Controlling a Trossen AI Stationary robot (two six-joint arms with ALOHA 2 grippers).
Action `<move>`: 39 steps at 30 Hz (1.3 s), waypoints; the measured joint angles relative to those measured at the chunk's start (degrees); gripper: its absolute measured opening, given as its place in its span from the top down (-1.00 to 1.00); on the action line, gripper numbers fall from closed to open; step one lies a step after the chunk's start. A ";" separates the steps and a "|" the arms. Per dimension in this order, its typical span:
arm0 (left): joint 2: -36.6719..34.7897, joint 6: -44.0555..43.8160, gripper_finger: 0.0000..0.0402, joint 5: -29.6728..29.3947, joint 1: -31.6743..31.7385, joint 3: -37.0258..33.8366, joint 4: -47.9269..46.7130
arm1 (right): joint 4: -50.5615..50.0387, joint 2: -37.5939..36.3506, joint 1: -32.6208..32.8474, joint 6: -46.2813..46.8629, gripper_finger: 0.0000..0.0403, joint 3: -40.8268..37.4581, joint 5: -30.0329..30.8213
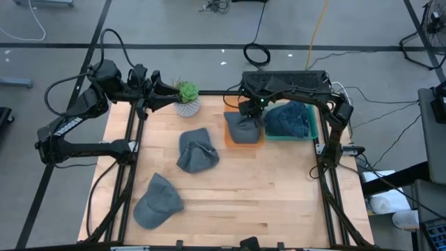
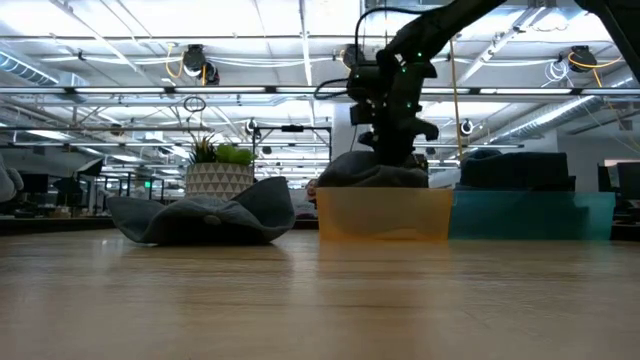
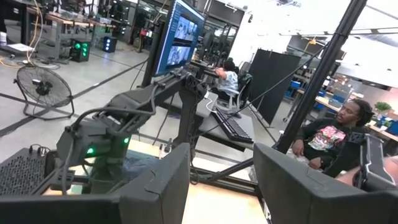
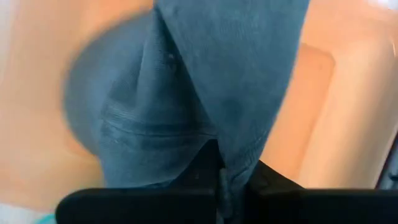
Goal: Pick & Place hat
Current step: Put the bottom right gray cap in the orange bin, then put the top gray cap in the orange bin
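A grey hat [image 1: 242,128] lies in the orange bin [image 1: 228,138] at the table's far middle; in the low view it [image 2: 375,175] bulges above the bin's rim [image 2: 385,215]. My right gripper [image 1: 251,111] stands over it, pointing down, shut on its cloth [image 4: 186,93]. Two more grey hats lie flat on the table, one in the middle [image 1: 197,150] and one near left [image 1: 157,202]. My left gripper [image 1: 159,88] is open and empty, raised at the far left beside the plant; its fingers [image 3: 168,186] stand apart. My right gripper pinches a raised fold of the hat's cloth [image 4: 231,163] between its two fingers, coming from above and pointing down. The cloth runs up from the fingers as a ridge. The rest of the hat [image 2: 375,178] lies in the orange bin.
A teal bin [image 1: 311,132] with a dark blue hat [image 1: 287,118] stands right of the orange bin. A potted plant [image 1: 186,97] stands at the far edge near my left gripper. The table's near right part is bare wood [image 1: 279,202]. A person [image 3: 329,137] sits beyond the table.
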 joint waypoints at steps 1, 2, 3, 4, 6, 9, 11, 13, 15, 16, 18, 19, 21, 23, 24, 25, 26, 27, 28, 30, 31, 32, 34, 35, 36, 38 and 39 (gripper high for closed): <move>0.00 -0.07 0.07 0.00 0.00 0.00 0.00 | 1.05 0.00 -0.02 0.09 0.98 -0.78 1.22; 0.00 -0.10 0.07 0.00 0.00 0.00 0.00 | 1.78 0.02 -0.02 0.12 0.97 -1.35 2.77; 0.00 -0.41 0.07 -0.02 0.00 0.00 0.00 | 2.42 0.04 -0.04 0.17 0.96 -1.75 4.29; 0.00 -0.88 0.07 -0.02 0.00 0.00 0.00 | 3.00 0.04 -0.04 0.17 0.95 -1.97 6.26; 0.00 -1.14 0.07 -0.02 0.00 0.00 0.02 | 4.36 0.04 -0.04 0.49 0.91 -2.11 10.33; 0.00 -1.54 0.07 -0.01 0.00 0.00 0.02 | 5.99 -0.04 -0.04 2.30 0.82 -2.17 13.08; 0.00 -2.51 0.07 -0.01 0.00 0.00 0.02 | 5.98 -0.45 -0.04 2.80 0.73 -2.17 12.93; 0.00 -2.91 0.07 0.20 0.00 0.00 0.02 | 5.91 -0.83 0.11 3.46 0.61 -2.17 12.89; 0.00 -2.96 0.07 1.14 0.00 0.00 0.02 | 5.82 -1.30 0.18 4.62 0.45 -2.17 12.93; 0.00 -3.08 0.07 1.60 0.00 0.00 0.02 | 6.26 -1.62 0.20 4.98 0.36 -2.17 12.97; 0.00 -3.09 0.07 1.87 -0.02 0.00 0.04 | 6.86 -2.46 0.23 5.14 0.18 -2.17 13.03; 0.00 -3.09 0.07 1.92 -0.01 0.00 0.01 | 7.08 -2.86 0.24 5.06 0.09 -2.17 13.64; 0.00 -3.07 0.07 1.92 0.00 0.00 0.02 | 8.34 -3.80 0.23 4.92 -0.09 -2.17 15.91; 0.00 -3.07 0.07 1.90 0.00 0.00 0.02 | 9.79 -4.64 0.24 5.24 -0.25 -2.17 18.45; 0.00 -3.00 0.07 1.82 0.00 0.00 0.02 | 10.71 -5.15 0.24 5.85 -0.32 -2.17 19.34; 0.00 -2.70 0.07 1.47 -0.02 0.00 0.02 | 11.09 -5.64 0.24 6.46 -0.38 -2.17 20.18; 0.00 -2.57 0.07 1.07 -0.02 0.00 0.02 | 11.13 -6.20 0.24 7.25 -0.43 -2.17 20.58; 0.00 -2.58 0.07 0.63 0.00 0.00 0.02 | 11.39 -6.75 0.28 8.38 -0.48 -2.17 20.48; 0.00 -2.62 0.07 0.03 0.00 0.00 0.02 | 11.93 -7.29 0.50 9.86 -0.52 -2.17 20.29; 0.00 -2.60 0.07 -0.86 0.00 0.00 0.00 | 12.12 -8.50 0.91 13.47 -0.57 -2.17 20.15; 0.00 -2.60 0.07 -1.28 -0.01 0.00 0.00 | 12.32 -8.96 1.25 15.57 -0.58 -2.17 20.16; 0.00 -2.59 0.07 -1.84 -0.02 0.00 0.00 | 13.04 -9.34 1.64 18.00 -0.59 -2.17 20.11; 0.00 -2.67 0.07 -3.56 0.06 0.00 -0.04 | 13.35 -10.40 2.34 22.94 -0.60 -2.17 20.01; 0.00 -3.34 0.07 -4.28 0.23 0.00 -0.19 | 13.22 -10.82 2.80 25.45 -0.60 -2.17 19.98; 0.00 -4.35 0.06 -4.44 0.56 0.00 -0.43 | 13.63 -11.14 3.32 27.98 -0.60 -2.17 19.88; 0.00 -5.64 0.03 -4.49 1.34 0.00 -1.83 | 13.78 -11.82 4.18 33.15 -0.60 -2.11 18.84; 0.00 -5.66 0.01 -4.47 1.68 0.00 -2.93 | 13.39 -12.20 4.68 35.54 -0.60 -2.16 18.38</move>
